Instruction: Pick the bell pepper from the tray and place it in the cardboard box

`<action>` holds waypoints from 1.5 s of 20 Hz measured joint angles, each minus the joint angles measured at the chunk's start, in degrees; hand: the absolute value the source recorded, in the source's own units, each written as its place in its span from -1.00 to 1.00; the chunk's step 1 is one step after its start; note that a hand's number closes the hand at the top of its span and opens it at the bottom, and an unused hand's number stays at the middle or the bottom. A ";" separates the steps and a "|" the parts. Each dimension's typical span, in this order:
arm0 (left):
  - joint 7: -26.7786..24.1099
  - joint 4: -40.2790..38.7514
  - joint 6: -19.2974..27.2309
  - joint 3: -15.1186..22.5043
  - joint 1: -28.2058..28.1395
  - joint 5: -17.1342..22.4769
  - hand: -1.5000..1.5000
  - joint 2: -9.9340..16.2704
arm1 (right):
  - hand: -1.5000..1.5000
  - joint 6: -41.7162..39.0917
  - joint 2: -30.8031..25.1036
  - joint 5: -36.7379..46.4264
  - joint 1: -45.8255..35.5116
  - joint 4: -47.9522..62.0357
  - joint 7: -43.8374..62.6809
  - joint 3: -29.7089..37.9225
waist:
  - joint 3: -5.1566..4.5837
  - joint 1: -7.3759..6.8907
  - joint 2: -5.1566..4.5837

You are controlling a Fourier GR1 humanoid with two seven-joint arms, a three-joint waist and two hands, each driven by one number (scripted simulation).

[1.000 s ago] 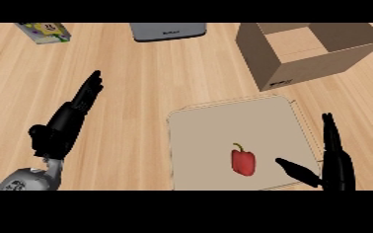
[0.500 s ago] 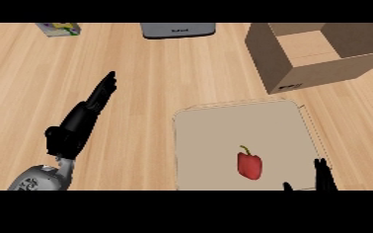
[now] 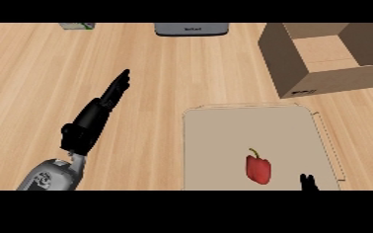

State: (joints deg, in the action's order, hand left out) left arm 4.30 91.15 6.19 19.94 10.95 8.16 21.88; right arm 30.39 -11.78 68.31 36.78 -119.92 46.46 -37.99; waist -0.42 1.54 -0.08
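Head view. Bell pepper (image 3: 258,168) lies on tray (image 3: 218,143), lower right part, stem up-left. Cardboard box (image 3: 320,59) open, beyond tray's far right corner, a narrow gap between. Right hand (image 3: 308,182): only fingertips show at lower edge, just beside pepper; finger state cannot tell. Left hand (image 3: 98,113) rests over bare counter (image 3: 146,69), fingers straight, holding nothing.

Step judged: approach, pepper not yet grasped. Next: right hand closes round pepper, lifts, carries over tray's far edge and box wall. Narrow strip of counter between tray and box.

One bell pepper (image 3: 258,168) — one tray (image 3: 218,143) — one cardboard box (image 3: 320,59).
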 measured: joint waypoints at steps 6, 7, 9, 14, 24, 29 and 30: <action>0.22 -1.11 -1.18 -0.28 1.16 -1.38 0.00 -2.07 | -1.00 -11.33 8.42 9.76 -5.54 -2.32 9.02 -3.31 | 0.26 -1.15 0.02; 0.39 -1.52 -1.38 -0.55 1.72 -1.63 0.00 -2.49 | -1.00 -12.95 9.12 9.54 -7.18 -2.21 9.99 -2.56 | 0.30 -1.23 0.01; 0.19 -2.42 -2.18 -1.44 2.22 -1.64 0.00 -2.91 | -1.00 -14.83 10.07 9.20 -9.86 -0.92 11.87 -2.19 | 0.33 -1.34 0.01; -0.07 -2.19 -3.82 -2.33 1.14 -2.67 0.00 -3.83 | -1.00 -15.49 10.91 6.45 -12.90 4.04 12.30 0.54 | 0.40 -1.46 0.05; -0.85 -4.29 -5.91 -4.76 1.11 -6.62 0.00 -7.47 | -1.00 -13.31 11.32 7.38 -14.68 8.69 11.23 1.41 | 0.42 -1.35 0.10; -0.56 -3.70 -7.43 -6.15 0.48 -7.34 0.00 -8.30 | -1.00 -14.13 11.26 5.19 -15.56 9.81 10.87 2.97 | 0.42 -1.40 0.11; -0.97 -3.49 -8.04 -6.59 0.08 -7.26 0.00 -8.14 | -1.00 -14.10 11.07 3.70 -16.31 10.51 10.54 4.23 | 0.42 -1.43 0.11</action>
State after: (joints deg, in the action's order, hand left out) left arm 3.34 87.66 -1.85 13.35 11.04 0.90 13.73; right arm 16.29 -0.72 72.01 20.47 -109.41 57.00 -33.76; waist 0.00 0.11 0.03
